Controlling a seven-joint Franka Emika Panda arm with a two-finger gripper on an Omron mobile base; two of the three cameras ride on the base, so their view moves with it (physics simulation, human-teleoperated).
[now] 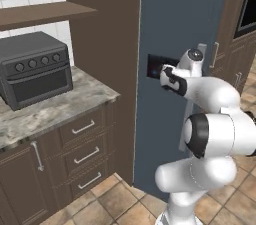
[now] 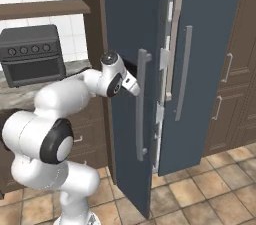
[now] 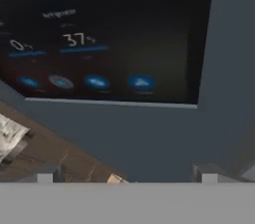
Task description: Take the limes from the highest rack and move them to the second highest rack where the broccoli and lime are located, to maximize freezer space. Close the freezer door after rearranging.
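Right, fingers face the door display panel, grip unreadable; I'd press flat, steadily, shutting it.

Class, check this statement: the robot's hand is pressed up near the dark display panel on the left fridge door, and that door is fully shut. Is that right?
Not quite. The hand is indeed up close to the display panel, but the left fridge door is not fully shut: the right base view shows it swung ajar, its edge standing out from the right door. The rest holds.
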